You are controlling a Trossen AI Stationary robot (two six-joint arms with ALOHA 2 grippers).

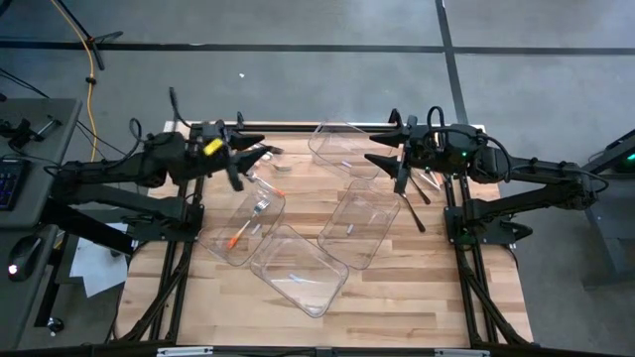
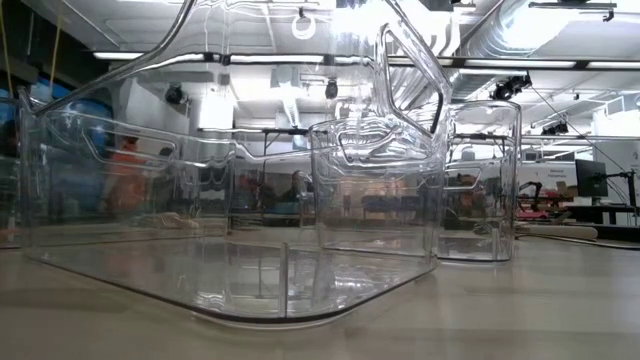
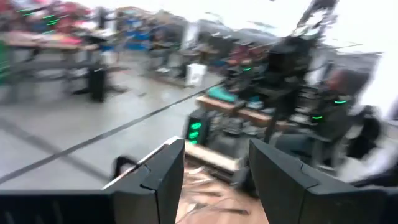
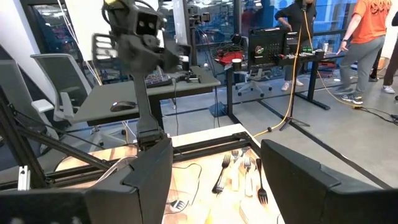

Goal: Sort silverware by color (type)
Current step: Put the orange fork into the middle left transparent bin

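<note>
High view: left gripper (image 1: 260,154) and right gripper (image 1: 382,159) hang open near the wooden table's (image 1: 397,297) far edge (no readable writing); an orange-handled fork (image 1: 248,222) lies in a clear plastic bin (image 1: 223,248).

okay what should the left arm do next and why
Probably lower the left end effector toward the loose cutlery beside it at the table's far edge. Its fingers are open and empty, raised above the wood, and only one bin visibly holds a fork and an orange-handled piece.
</note>
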